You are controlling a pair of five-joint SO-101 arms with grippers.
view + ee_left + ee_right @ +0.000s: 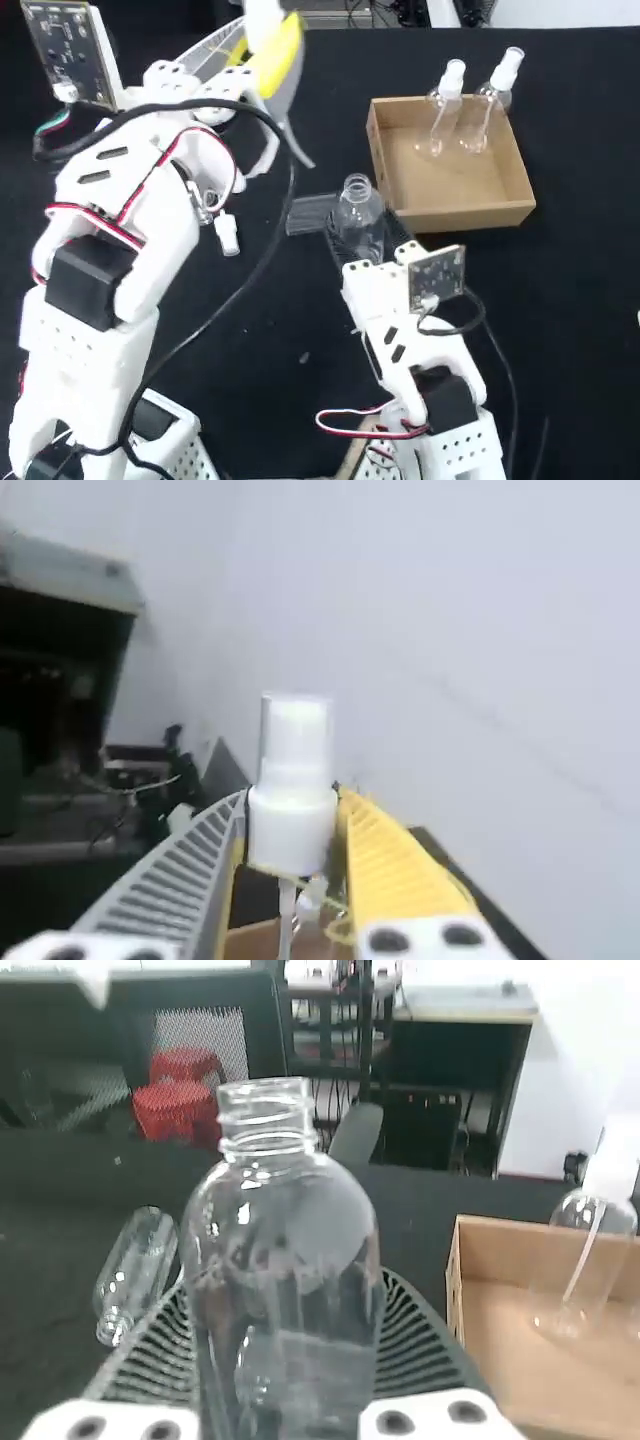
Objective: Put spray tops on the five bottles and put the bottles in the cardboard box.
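**Four bottles, four spray tops, one box: each arm pinching one piece**

Four clear bottles show. Two of them (440, 120) (482, 115) stand leaning inside the cardboard box (450, 212), against its far wall, each already wearing a white spray top. A third, the open bottle (358, 212), stands upright just outside the box, beside its near corner, with a bare threaded neck. The fourth, the lying bottle (135, 1270), rests on its side on the black desk (560, 320), also uncapped, on the side of the open bottle away from the box.

Four spray tops show: the two on the boxed bottles, a loose spray top (292, 780) held up by the left arm (120, 250), and another lying on the desk beside that arm.

The left jaws, one grey and one yellow, are pinching the loose spray top by its collar. It sits between their tips with its head standing clear of them and its thin tube running back toward the wrist. This pair hangs above the desk, well apart from the box, out past the open bottle.

The right jaws, on the right arm (410, 340), are closed around the lower body of the open bottle, one on each side. Its shoulder and neck rise clear of them.
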